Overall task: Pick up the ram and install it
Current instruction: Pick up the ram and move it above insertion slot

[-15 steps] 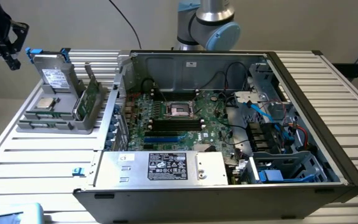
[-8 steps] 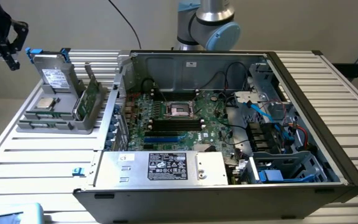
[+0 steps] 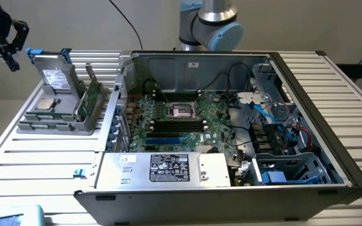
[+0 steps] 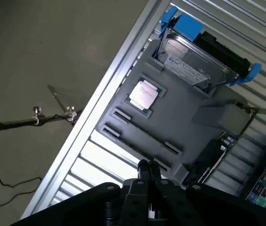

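Wrist view: the pincer [image 4: 149,172] is seen closest to the lens, its two dark fingers pressed together with nothing held between them. Beyond it, a grey tray [image 4: 185,122] is seen resting on the slatted tabletop [image 4: 100,160], and the pincer is held above the tray without touching it. A square processor chip [image 4: 144,94] is laid flat in a recess of the tray. A hard drive [image 4: 192,61] with a white label and blue brackets is propped at one end of the tray.

In the exterior view, an open computer case [image 3: 181,70] is set just beside the tray, on the exterior view's right of it. A silver power supply [image 3: 162,169] is mounted at the case's near edge, and a green motherboard [image 3: 216,125] is seen farther in. The ram [image 3: 86,101] is stood on its long edge in the slots at the tray's near end. The hard drive is found at the tray's far end. The pincer is seen high over the tray's near end, toward the exterior view's left of the tray and well above the ram. Farthest back, well to the exterior view's right of the tray and behind the case, the grey and blue joint of the arm [image 3: 212,23] is seen.
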Controlling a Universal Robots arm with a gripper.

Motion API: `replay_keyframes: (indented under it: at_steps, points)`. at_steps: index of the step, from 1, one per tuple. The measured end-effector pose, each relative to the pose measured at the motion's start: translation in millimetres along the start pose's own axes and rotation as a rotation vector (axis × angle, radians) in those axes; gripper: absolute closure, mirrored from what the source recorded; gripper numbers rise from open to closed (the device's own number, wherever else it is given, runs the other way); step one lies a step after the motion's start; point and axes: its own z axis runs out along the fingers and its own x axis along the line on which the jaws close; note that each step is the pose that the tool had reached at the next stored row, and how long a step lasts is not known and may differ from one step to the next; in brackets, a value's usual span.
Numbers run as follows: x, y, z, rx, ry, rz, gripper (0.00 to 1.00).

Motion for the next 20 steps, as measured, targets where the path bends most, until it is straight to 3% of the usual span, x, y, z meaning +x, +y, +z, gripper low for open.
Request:
replay_keyframes:
  at_steps: [20]
  points:
    - [0.0, -0.1, 1.4, 0.0046, 0.0168, -0.364, 0.89]
